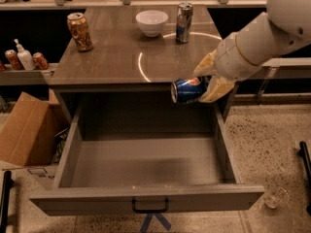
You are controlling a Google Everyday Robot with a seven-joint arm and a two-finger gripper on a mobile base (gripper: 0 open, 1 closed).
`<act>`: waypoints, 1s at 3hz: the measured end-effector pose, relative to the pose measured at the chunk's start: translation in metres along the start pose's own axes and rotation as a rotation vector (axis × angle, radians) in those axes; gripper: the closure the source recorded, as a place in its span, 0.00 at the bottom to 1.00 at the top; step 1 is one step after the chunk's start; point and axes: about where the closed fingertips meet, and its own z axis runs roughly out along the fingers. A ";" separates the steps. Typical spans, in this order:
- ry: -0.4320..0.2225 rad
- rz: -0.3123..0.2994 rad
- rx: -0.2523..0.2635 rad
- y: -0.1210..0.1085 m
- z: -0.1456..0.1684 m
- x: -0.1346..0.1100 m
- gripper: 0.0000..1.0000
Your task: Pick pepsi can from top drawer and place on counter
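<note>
Top drawer (146, 199) stands wide open. The pepsi can (186, 91) is out of it, held sideways in the air over the drawer's far right corner, a little above the counter surface (112, 57). Likely on its way to the surface. Gripper (202, 85) comes in from the right, jaws clenched on the can's body, one above and one below.

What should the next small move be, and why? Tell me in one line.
Probably move the end effector inward over the counter. It is shut on the pepsi can, held sideways above the open top drawer. The can appears just above the front edge of the counter, so moving inward now would likely clear that edge.
</note>
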 end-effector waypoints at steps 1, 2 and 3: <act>0.008 0.021 0.031 -0.041 -0.008 0.004 1.00; -0.015 0.066 0.058 -0.080 -0.001 0.014 1.00; -0.048 0.102 0.068 -0.108 0.011 0.021 1.00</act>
